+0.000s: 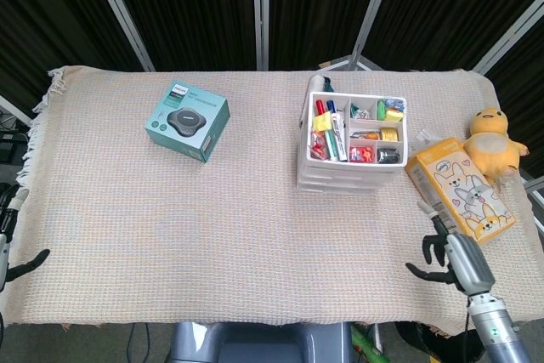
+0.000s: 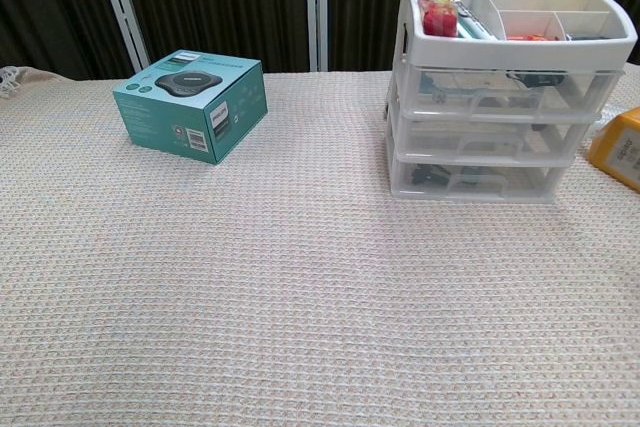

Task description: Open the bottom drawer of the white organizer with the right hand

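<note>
In the head view, the white organizer [image 1: 352, 146] stands right of centre on the table cloth [image 1: 212, 235]. The right hand [image 1: 450, 259] hovers at the lower right, well apart from it, fingers [image 1: 427, 248] curled and apart, holding nothing. The left hand [image 1: 10, 240] barely shows at the lower left edge; its fingers are spread open.

In the chest view, the bottom drawer [image 2: 470, 178] sits closed at the right, level with the drawers above. Neither hand shows.

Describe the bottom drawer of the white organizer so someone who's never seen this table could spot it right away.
Find the white organizer on the table's right half, topped by a tray of markers. Below it are three stacked clear drawers; the bottom drawer is the lowest, resting on the cloth, shut.
</note>
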